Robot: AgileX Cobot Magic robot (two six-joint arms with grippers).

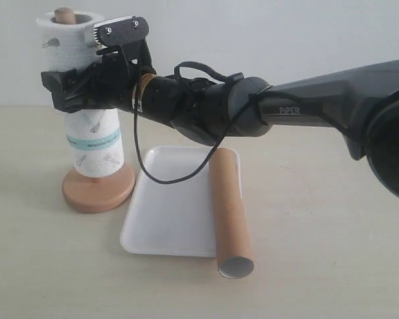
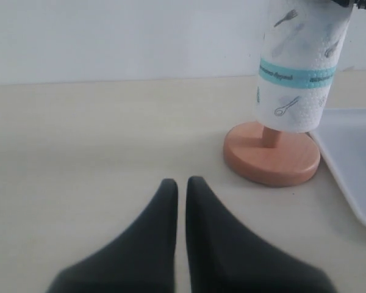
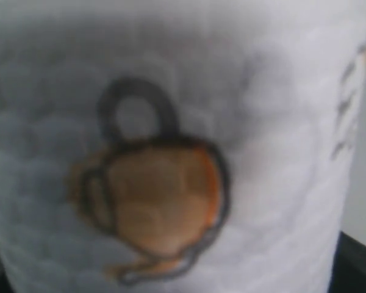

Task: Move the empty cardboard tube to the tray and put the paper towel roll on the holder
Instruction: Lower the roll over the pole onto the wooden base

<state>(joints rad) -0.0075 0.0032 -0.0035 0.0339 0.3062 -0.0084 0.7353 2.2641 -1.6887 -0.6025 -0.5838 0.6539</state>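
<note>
The right gripper point(image 1: 63, 90) reaches across and is clamped on the upper half of the paper towel roll point(image 1: 93, 139), one black finger in front of it. Its own camera sits so close that it shows only blurred white paper point(image 3: 171, 73) with a brown pot drawing, and black fingertips at the lower corners. The left gripper point(image 2: 181, 183) hangs well above the table point(image 2: 79, 134), its fingers almost together with a thin slit between them.

Nearest in the exterior view, the brown tube point(image 1: 229, 212) lies along the right side of the white tray point(image 1: 166, 219), its pale open end past the near rim. Farther back, the roll is threaded on the wooden holder point(image 1: 96, 189), the rod tip point(image 1: 65, 14) poking out on top. Only the left wrist view shows bare rod point(image 2: 269, 135) between the roll point(image 2: 296, 73) and the base point(image 2: 271, 159). A teal band rings the roll's lower part.
</note>
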